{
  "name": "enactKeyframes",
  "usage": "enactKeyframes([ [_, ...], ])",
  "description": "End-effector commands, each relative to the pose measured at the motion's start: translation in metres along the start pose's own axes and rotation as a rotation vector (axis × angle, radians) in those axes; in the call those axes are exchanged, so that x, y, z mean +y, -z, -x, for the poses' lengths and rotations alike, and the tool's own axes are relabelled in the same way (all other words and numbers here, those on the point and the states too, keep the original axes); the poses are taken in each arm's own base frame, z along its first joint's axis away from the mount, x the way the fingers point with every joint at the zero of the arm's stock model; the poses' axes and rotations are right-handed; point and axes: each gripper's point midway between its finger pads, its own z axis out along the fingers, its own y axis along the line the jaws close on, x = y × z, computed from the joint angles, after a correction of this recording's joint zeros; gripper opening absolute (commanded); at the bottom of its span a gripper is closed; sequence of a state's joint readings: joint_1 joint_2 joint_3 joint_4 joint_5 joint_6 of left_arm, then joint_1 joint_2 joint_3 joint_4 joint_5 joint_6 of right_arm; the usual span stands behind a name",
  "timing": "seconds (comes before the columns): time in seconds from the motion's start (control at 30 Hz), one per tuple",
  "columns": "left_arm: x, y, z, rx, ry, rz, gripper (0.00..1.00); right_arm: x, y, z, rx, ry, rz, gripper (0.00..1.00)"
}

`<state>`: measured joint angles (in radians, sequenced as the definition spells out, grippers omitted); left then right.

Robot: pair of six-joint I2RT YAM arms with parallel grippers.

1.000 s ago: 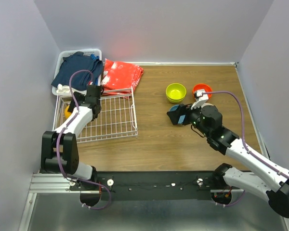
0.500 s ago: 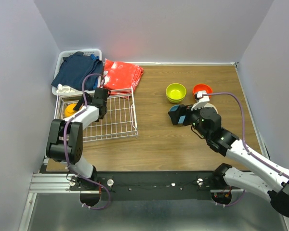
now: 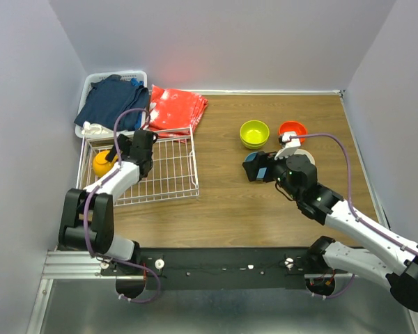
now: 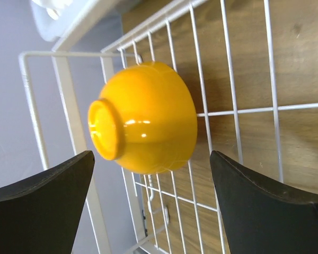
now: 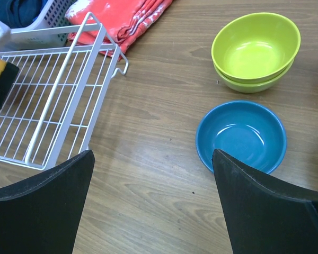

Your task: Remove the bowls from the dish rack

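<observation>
A yellow-orange bowl (image 4: pixel 146 119) lies upside down at the left end of the white wire dish rack (image 4: pixel 238 111), its foot facing up. My left gripper (image 4: pixel 151 211) is open, its fingers on either side of the bowl and a little short of it. From above, the bowl (image 3: pixel 101 163) sits just left of that gripper (image 3: pixel 120 152). My right gripper (image 5: pixel 153 206) is open over bare wood, the blue bowl (image 5: pixel 241 136) just beside its right finger. Two stacked lime green bowls (image 5: pixel 254 50) stand beyond. A red-orange bowl (image 3: pixel 292 129) stands right of them.
A white plastic basket of dark blue clothes (image 3: pixel 111 97) stands behind the dish rack (image 3: pixel 160 174), with a folded red cloth (image 3: pixel 175 108) beside it. Grey walls close the table on the left, back and right. The rack's hooked corner (image 5: pixel 119 66) points toward the bowls.
My left wrist has swung a little to the right over the rack, and the yellow-orange bowl now shows more clearly beside it. The right arm has barely shifted near the blue bowl.
</observation>
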<state>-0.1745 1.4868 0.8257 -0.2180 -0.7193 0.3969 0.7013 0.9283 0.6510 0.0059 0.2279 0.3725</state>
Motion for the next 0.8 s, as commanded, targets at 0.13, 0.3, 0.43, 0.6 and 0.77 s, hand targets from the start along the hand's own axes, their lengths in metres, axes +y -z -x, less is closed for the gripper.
enactKeyframes([
  [0.13, 0.024, 0.016, 0.015, -0.119, 0.097, 0.041, 0.99, -0.002, -0.001, -0.006, 0.004, 0.014, -0.008, 1.00],
  [0.3, 0.021, 0.005, 0.004, -0.060, 0.064, 0.073, 0.99, -0.001, 0.001, -0.006, 0.002, 0.014, -0.004, 1.00],
  [0.43, 0.013, -0.004, -0.004, -0.018, 0.035, 0.082, 0.98, -0.001, 0.002, -0.006, 0.001, 0.016, -0.004, 1.00],
  [0.6, 0.021, -0.007, -0.008, -0.008, 0.057, 0.121, 0.98, 0.000, 0.001, -0.007, 0.002, 0.014, -0.001, 1.00],
  [0.77, 0.016, -0.012, -0.009, -0.004, 0.059, 0.099, 0.96, 0.000, 0.001, -0.007, 0.000, 0.014, 0.000, 1.00],
])
